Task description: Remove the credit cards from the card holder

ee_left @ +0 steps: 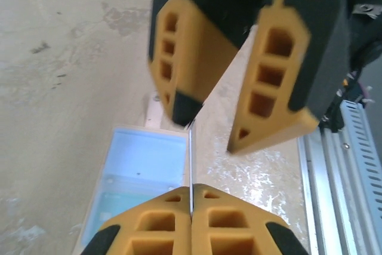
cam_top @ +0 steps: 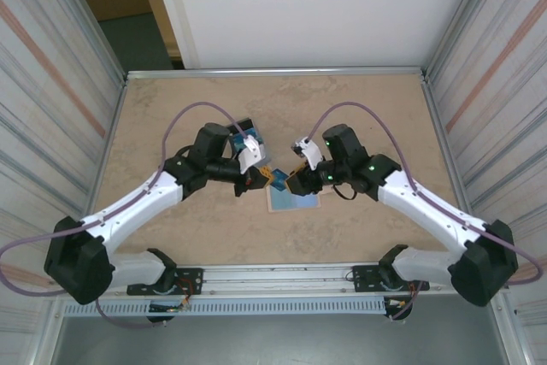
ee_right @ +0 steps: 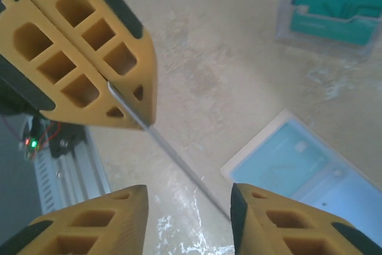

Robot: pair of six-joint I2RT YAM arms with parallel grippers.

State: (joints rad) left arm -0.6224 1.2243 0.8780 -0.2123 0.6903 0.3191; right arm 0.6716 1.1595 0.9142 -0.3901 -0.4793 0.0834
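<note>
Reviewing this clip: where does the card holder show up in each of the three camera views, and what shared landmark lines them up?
Top external: the card holder lies open at centre frame, just below and right of the left end effector.
Left wrist: lower left, pale blue inner face up.
Right wrist: lower right, a teal card inside.
Shared landmark: the left end effector, shut on a credit card seen edge-on.

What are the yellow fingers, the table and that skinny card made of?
The fingers: probably matte plastic or rubber, moulded with open pockets. The table: beige, mottled like stone, though it may be a printed laminate. The card: likely stiff plastic; it sticks out dead straight from the shut left gripper.
</note>
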